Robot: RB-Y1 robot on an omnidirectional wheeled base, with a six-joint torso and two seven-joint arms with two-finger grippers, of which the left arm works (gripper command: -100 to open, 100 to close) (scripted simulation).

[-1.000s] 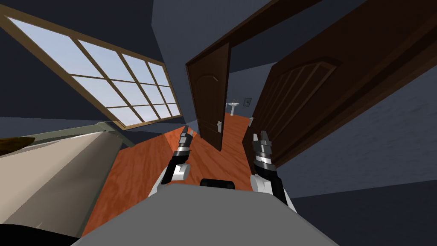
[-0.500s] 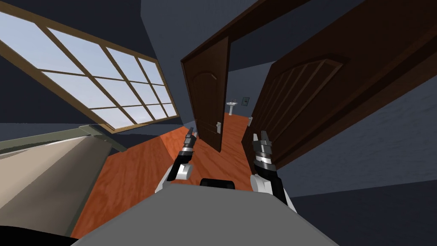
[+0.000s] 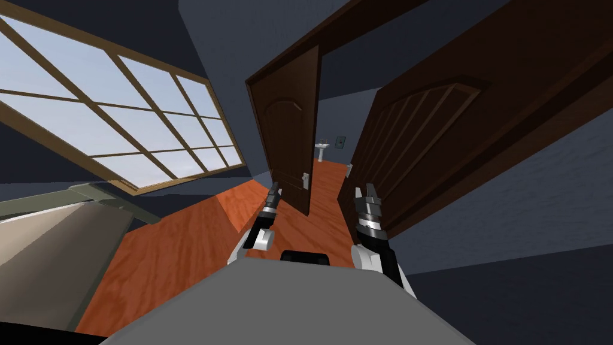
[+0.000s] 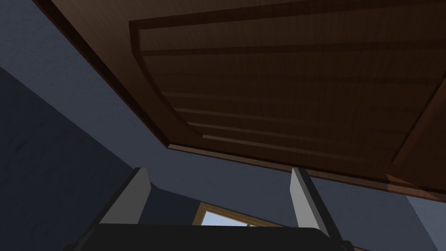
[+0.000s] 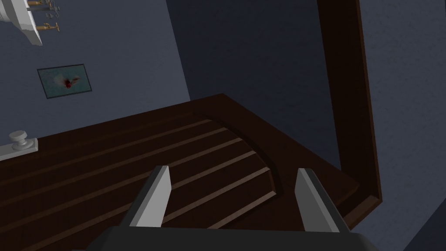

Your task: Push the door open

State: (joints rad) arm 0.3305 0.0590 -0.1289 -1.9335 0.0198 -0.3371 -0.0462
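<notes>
Far left, a big window (image 3: 120, 114) with a tan grid frame is seen. Under it there's a beige piece of furniture (image 3: 42, 257) with an olive edge, parked on the orange wood floor (image 3: 179, 251).

Next over, the left gripper (image 3: 274, 191) is held out low, just beside the bottom corner of the left door leaf (image 3: 287, 132). Whether it's actually touching can't be told. From the left wrist camera its fingers are seen spread wide with nothing between them, and a dark brown ribbed panel is seen past the tips. That leaf is dark brown and hung ajar, with a pale handle (image 3: 306, 179) near its free edge.

Through the gap between the two leaves, more orange floor is seen. A white sink (image 3: 323, 147) is on the far wall, with a small framed picture (image 3: 340, 142) beside it.

Then comes the right door leaf (image 3: 419, 144), also dark brown, with an arched ribbed panel. It's stood at an angle to its frame, and a pale knob (image 5: 18, 139) is fitted near its edge. The right gripper (image 3: 366, 193) is held just in front of that leaf's lower part, pointed across the ribs, fingers also parted and empty.
</notes>
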